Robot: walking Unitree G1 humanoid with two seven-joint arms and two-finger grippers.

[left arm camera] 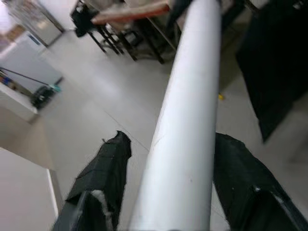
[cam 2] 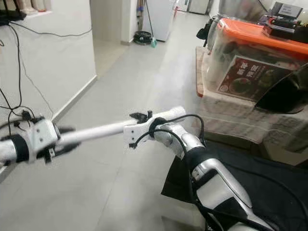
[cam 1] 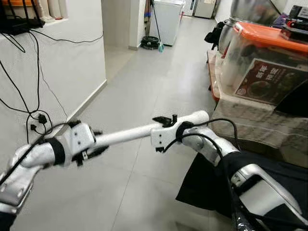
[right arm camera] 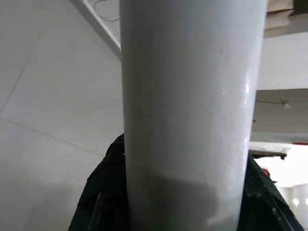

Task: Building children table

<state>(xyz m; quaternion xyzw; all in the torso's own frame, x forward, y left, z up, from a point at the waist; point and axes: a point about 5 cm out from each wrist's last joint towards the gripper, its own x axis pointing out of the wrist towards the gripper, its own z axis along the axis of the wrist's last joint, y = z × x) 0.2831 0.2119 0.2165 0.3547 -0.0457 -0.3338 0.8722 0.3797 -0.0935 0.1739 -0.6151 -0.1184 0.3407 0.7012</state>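
Tiles, pale grey, run down the floor (cam 1: 144,86) of a corridor ahead of you, with a white wall (cam 1: 72,67) and trailing cables (cam 1: 36,103) on your left. On your right an orange-lidded clear bin (cam 1: 262,62) sits on a covered counter (cam 1: 250,120). Your white table leg (cam 1: 127,134) hangs level above the floor, spanning both pincers. The left pincer (cam 1: 96,143) is open around one end, black fingers (left arm camera: 103,183) either side. The right pincer (cam 1: 164,121) grips near the other end. Its fingertips are mostly hidden behind the leg.
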